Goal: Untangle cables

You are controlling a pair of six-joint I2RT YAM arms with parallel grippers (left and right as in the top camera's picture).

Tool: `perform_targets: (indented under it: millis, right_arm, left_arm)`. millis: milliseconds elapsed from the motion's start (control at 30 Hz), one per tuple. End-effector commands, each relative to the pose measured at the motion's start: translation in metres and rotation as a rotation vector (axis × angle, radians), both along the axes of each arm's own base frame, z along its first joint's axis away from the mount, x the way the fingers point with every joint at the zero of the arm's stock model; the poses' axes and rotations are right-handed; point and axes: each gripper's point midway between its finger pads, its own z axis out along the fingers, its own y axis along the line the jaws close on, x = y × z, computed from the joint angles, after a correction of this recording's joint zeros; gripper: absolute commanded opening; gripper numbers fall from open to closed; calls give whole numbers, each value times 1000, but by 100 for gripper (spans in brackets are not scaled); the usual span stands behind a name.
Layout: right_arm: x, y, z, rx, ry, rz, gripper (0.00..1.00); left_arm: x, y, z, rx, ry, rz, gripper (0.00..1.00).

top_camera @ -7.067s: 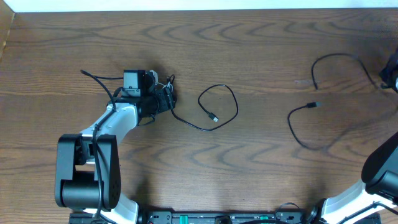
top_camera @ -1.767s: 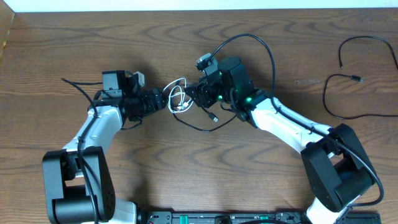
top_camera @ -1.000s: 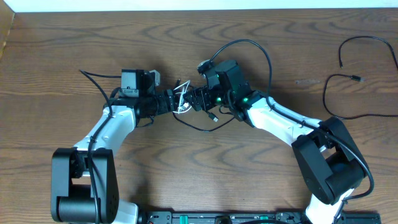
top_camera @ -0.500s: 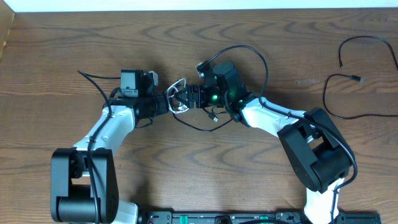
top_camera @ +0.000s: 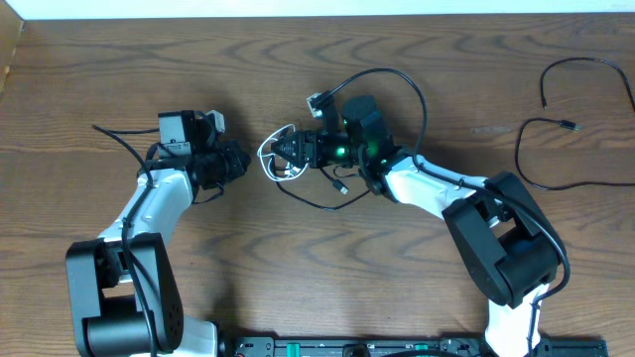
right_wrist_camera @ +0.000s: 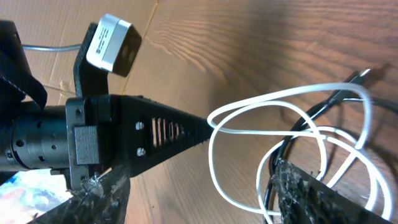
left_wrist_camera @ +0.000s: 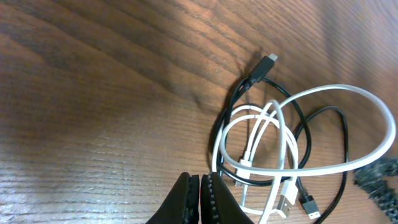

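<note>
Untangling of two cables, overhead and wrist views. The tangle lies at upper centre of the overhead frame on the wooden worktop, between the two arms. The white cable forms several overlapping loops. The black cable threads through them, and its free length arcs away toward the lower right of the tangle.

The left tool is closed, fingers pressed together. In the right wrist view two strands of the white loop converge at its tip, but it is shut on nothing, just left of the loop. The right tool stands wide open and clamps nothing, with the knot lying between its fingers and strands draped against one of them.

Governing relation: the tangle lies directly right of the left tool. The white loop's long axis runs left to right along the line joining the two tools. A leftward draw would therefore pull the loop lengthwise out of the black coils.
</note>
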Motion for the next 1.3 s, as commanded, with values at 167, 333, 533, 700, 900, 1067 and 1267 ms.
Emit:
perform_targets:
  millis: [167,333,533,700,900,1067,1267]
  right_arm:
    - [-10,20,-11,-42,-43,2,81]
    - [-4,22,-25,-98,-104,-34,82]
    - [-6,30,-33,-85,-144,-9,73]
    - [-11,44,-9,-9,-165,76,59]
    - [0,53,11,-113,-176,147,63]
    - [9,44,-8,-248,-191,92,67]
    - [8,46,-25,-261,-174,99,70]
  left_arm:
    - [6,4,4,21,-26,15,9]
    - [5,7,2,38,-19,25,13]
    - [5,8,2,42,-17,27,13]
    - [5,8,2,41,-16,26,13]
    - [4,8,1,42,-12,26,13]
    - [3,8,0,43,-7,24,14]
    - [2,12,-2,66,3,37,14]
